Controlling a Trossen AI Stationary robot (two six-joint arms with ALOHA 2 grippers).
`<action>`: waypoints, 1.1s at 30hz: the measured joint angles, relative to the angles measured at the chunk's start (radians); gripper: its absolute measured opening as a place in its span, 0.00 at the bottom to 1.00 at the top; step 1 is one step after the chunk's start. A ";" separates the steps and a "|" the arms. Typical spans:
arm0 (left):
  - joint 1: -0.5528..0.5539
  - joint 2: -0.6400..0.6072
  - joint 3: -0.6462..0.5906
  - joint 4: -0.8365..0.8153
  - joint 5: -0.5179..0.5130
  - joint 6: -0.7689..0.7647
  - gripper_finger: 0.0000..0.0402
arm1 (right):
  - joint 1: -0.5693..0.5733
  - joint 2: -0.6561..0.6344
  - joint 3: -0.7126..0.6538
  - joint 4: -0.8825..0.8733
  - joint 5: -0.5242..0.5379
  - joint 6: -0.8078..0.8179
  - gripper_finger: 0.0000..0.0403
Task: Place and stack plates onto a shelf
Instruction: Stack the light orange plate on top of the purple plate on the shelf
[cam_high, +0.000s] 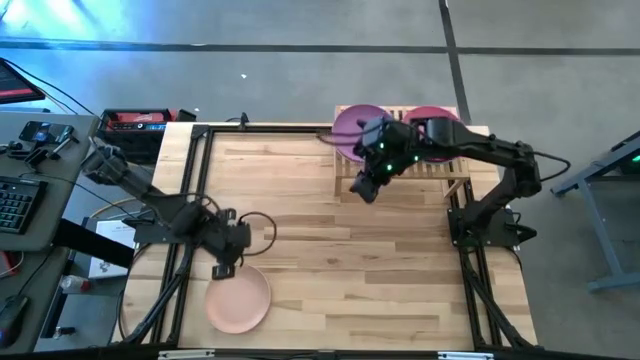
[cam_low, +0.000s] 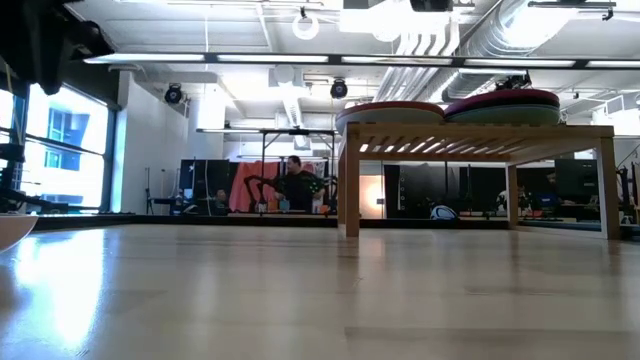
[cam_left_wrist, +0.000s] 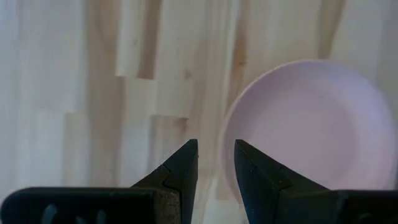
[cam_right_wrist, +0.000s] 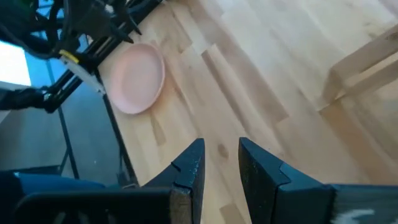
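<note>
Two stacks of plates sit side by side on the bamboo shelf (cam_high: 455, 168) at the far right part of the table (cam_high: 330, 250), one topped by a purple plate (cam_high: 352, 122) and the other by a magenta plate (cam_high: 432, 117). In the low view the two stacks rest on the slatted top, the magenta-topped one the taller. One peach plate (cam_high: 238, 302) lies alone on the table near the near left corner, well apart from the shelf.

The right gripper (cam_high: 362, 186) hangs over the table just off the shelf's near left leg, its arm reaching across the shelf from the table's right edge. Its fingers (cam_right_wrist: 189, 167) stand slightly apart with nothing between them, bare wood showing in the gap.

The left gripper (cam_high: 223, 268) hovers just beyond the far rim of the peach plate, close to the table's left edge. Its fingers (cam_left_wrist: 183, 165) are parted by a narrow gap and hold nothing; the plate's rim lies just beside one fingertip in the left wrist view.
</note>
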 joint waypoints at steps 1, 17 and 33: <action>-0.018 0.000 -0.008 0.024 -0.002 -0.021 0.23 | 0.019 0.000 0.000 0.002 0.010 0.015 0.19; -0.189 0.001 -0.269 0.251 -0.021 -0.219 0.23 | 0.232 0.001 0.000 0.030 0.150 0.166 0.19; -0.198 0.000 -0.407 0.389 0.009 -0.246 0.23 | 0.256 0.001 0.000 0.030 0.185 0.184 0.19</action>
